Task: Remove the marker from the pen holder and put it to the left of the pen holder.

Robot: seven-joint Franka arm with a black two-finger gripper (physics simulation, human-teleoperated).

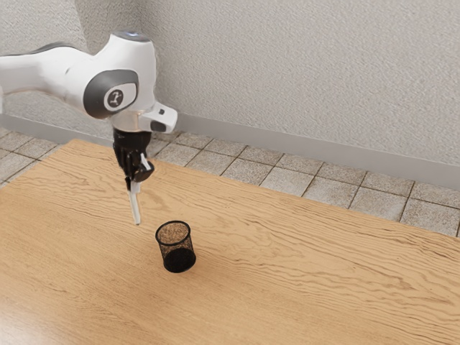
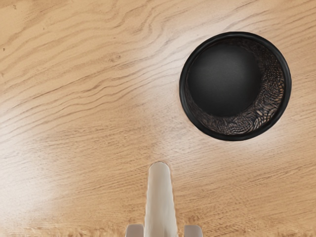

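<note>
My gripper [image 1: 134,180] is shut on the marker [image 1: 136,206], a slim whitish stick that hangs down from it, tilted slightly. The black mesh pen holder [image 1: 177,246] stands upright on the table, beyond the marker toward the exterior view's right. In the wrist view, the marker [image 2: 160,200] extends from between the two fingertips of the gripper [image 2: 164,231]. The inside of the pen holder [image 2: 234,136] shows a bare dark bottom, and the marker is outside its rim.
The wooden table [image 1: 287,287] lies under the hand and the holder. Behind its far edge are a tiled floor [image 1: 287,181] and a textured wall [image 1: 309,72].
</note>
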